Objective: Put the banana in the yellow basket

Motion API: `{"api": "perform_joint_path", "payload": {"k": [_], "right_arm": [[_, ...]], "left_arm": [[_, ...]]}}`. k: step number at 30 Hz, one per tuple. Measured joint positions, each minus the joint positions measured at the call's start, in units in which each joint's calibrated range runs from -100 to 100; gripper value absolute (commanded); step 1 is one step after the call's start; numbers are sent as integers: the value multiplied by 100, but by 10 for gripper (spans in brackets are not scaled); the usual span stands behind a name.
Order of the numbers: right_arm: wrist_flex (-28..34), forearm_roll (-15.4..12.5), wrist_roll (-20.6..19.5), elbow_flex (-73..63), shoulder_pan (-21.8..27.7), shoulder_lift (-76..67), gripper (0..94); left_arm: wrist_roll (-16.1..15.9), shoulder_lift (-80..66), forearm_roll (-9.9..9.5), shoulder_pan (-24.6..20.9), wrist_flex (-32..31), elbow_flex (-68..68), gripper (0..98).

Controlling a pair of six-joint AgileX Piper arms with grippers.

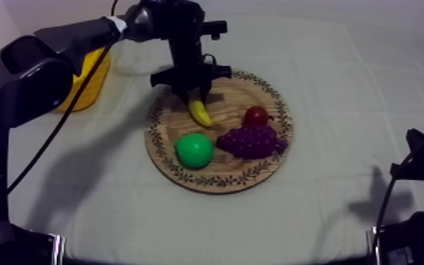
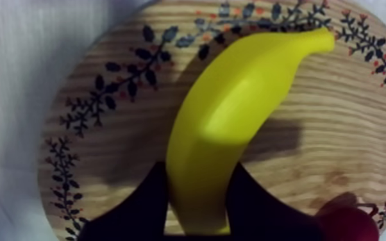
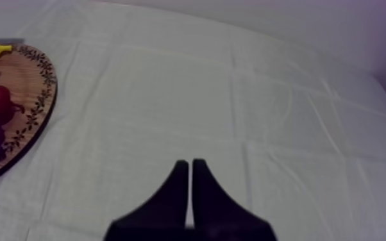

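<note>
From above, the left arm reaches in from the far left and bends steeply down, its left hand (image 1: 190,93) gripping the banana (image 1: 199,111) over the wooden board (image 1: 219,182), with the pear (image 1: 194,150) just beyond the banana's tip and the yellow basket (image 1: 88,81) behind the arm. At the left wrist, two black fingers (image 2: 138,208) clamp the banana's near end, the rest stretching away from the hand toward the board's patterned rim. At the right wrist, the right hand (image 3: 190,166) hangs over the bare bench (image 3: 266,96), fingers pressed together on nothing, the board well apart from it.
</note>
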Motion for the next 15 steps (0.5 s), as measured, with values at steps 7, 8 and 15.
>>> {"api": "perform_joint_path", "payload": {"k": [7, 8, 15], "right_arm": [[0, 0, 0, 0, 0, 0, 3], [0, 0, 0, 0, 0, 0, 3], [0, 0, 0, 0, 0, 0, 3]], "left_arm": [[-24, -165, 6, -40, -121, 197, 139], [-40, -227, 0, -59, -130, 219, 136], [-121, -920, -244, -342, 225, -42, 136]]}}
